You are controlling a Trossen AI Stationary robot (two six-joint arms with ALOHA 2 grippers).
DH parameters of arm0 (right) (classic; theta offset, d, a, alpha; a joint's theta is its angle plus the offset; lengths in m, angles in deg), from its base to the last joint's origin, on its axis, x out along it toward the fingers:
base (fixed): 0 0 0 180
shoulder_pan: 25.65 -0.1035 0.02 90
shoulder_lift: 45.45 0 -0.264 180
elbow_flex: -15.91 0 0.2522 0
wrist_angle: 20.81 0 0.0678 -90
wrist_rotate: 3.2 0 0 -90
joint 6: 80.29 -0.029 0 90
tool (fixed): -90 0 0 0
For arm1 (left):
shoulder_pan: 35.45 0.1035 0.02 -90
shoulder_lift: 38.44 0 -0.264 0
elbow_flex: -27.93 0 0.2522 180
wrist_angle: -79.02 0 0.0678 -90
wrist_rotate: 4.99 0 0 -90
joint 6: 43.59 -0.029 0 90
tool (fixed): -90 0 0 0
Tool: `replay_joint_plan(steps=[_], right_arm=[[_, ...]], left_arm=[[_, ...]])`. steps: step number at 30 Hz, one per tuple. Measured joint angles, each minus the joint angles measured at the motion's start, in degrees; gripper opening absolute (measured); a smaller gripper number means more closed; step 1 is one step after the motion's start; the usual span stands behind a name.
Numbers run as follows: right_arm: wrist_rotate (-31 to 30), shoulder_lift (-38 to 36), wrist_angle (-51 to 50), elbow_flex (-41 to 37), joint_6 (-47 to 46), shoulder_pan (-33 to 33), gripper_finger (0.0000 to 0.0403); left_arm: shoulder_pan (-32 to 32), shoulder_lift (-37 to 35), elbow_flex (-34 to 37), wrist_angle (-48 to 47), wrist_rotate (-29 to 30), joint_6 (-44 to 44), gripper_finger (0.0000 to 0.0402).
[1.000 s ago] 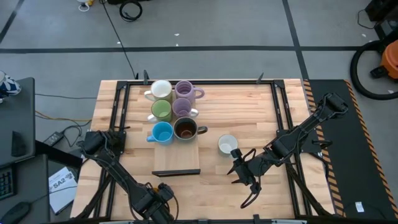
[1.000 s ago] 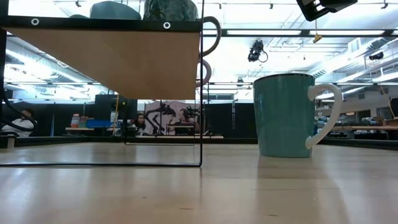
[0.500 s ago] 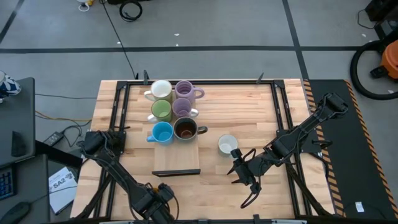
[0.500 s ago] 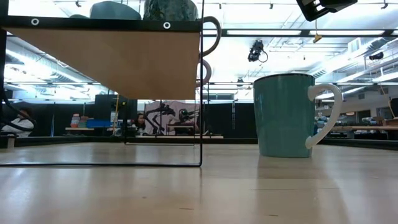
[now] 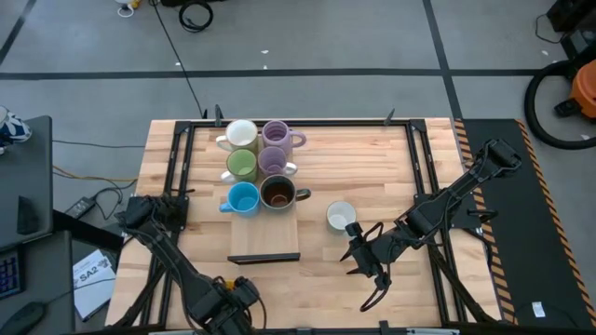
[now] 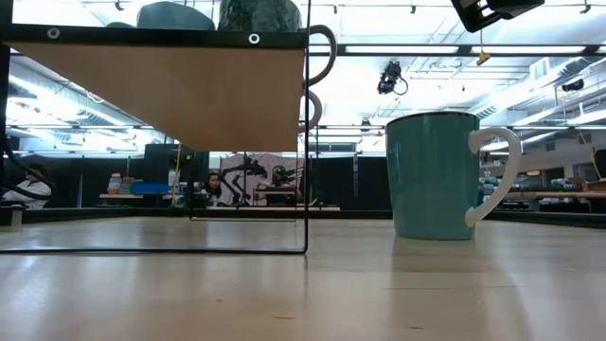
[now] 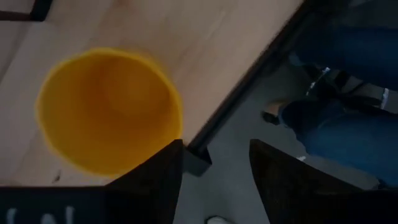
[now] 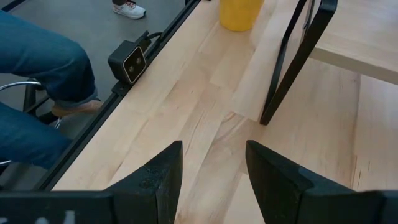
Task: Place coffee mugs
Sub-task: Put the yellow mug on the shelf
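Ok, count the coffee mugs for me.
8: white, green, blue, two purple and brown mugs on the shelf; teal mug on the table; yellow mug by the left gripper.

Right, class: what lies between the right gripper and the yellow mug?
Only bare table, in the right wrist view; the rack's leg stands beside the line from right gripper to yellow mug.

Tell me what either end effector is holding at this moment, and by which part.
Nothing is held. The left end effector is open beside the yellow mug without touching it; the right end effector is open over bare table.
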Motion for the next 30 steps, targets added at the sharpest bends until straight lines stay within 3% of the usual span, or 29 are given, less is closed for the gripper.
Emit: replay_joint_plan(steps=[7, 13, 18, 24, 30], right_arm=[[0.0, 0.0, -0.02, 0.0, 0.0, 0.0, 0.0181], [0.0, 0.0, -0.02, 0.0, -0.34, 0.0, 0.0181], [0.02, 0.0, -0.02, 0.0, -2.02, 0.0, 0.0181], [0.01, 0.0, 0.0, 0.0, -2.1, 0.0, 0.0181], [0.0, 0.0, 0.0, 0.0, -2.1, 0.0, 0.0181]], left_arm=[[-2.59, -0.05, -6.96, -6.41, 0.05, 0.11, 0.0192], [-7.29, -0.11, -7.25, -6.93, 1.82, 4.23, 0.0192], [-11.39, -0.09, -6.81, -8.26, 3.29, 12.44, 0.0192], [-16.11, -0.09, -3.91, -8.25, 10.93, 22.03, 0.0192], [-18.52, -0.06, 2.39, -7.55, 12.84, 25.59, 0.0192]])
